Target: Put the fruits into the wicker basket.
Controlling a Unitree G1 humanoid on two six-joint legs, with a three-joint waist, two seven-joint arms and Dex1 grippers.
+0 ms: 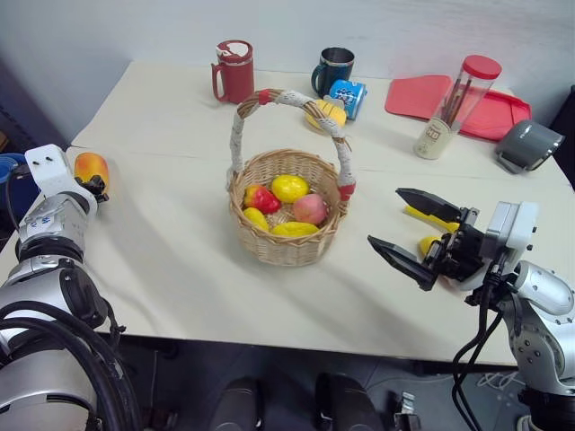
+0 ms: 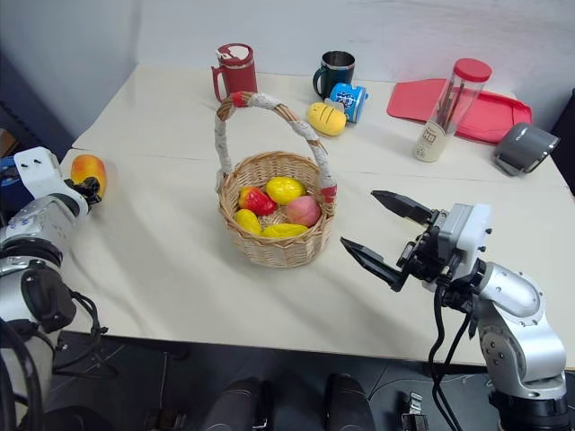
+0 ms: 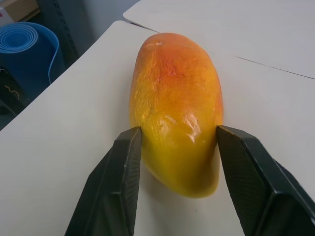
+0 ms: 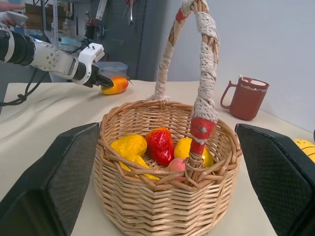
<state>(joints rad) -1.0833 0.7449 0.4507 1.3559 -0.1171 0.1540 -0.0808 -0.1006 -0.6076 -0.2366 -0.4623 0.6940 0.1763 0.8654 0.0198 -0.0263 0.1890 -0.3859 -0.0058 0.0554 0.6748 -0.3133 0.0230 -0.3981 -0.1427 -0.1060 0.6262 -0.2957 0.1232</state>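
Over at the far left edge of the table (image 1: 180, 260), the mango (image 3: 174, 110) is lying flat with its long axis running straight away from the left pincer (image 3: 177, 162), so the pincer is coming at it end-on. From the left wrist view the two fingers (image 3: 123, 177) sit on either side of the near end, pads right against the skin or as good as, jaws about half open to fit the fruit's width. It looks like a squeeze across the short axis, which is what you'd want with a glossy oval thing like this. The mango rests on the table, not lifted, so I'd call it a grip being made, not a finished pick.

Wicker basket (image 1: 287, 211) sits mid-table, well to the right of that mango, already holding several toy fruits. Its tall handle (image 1: 241, 135) arches over the top, so I reckon the carry needs to go in from the side of the arch, not through it.

Right pincer (image 1: 409, 224) hovers wide open with nothing in it, pointing at the basket from the other side. Just behind it a yellow banana (image 1: 422, 215) lies on the table, partly hidden by the fingers. So the left arm is clearly the closer one for the mango, the right for the banana.
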